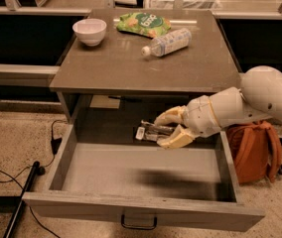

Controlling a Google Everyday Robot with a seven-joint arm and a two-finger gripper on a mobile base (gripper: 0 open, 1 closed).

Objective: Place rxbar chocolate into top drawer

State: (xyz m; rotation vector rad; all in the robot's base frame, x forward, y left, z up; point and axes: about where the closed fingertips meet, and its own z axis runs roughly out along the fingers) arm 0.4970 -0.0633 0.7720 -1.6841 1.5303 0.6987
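Note:
The top drawer (81,175) is pulled wide open below the tabletop, with a pale grey floor and a dark handle (138,222) on its front panel. My gripper (167,129) hangs over the back of the drawer, below the table's front edge. Its cream fingers (178,138) are opening around the rxbar chocolate (150,131), a small dark flat bar that sticks out to the left, still above the drawer floor. My white arm (260,100) reaches in from the right.
On the tabletop (131,68) stand a white bowl (90,31), a green snack bag (143,24) and a clear plastic bottle (167,42) lying on its side. An orange backpack (257,150) sits on the floor at the right. Black cables (12,182) run at the left.

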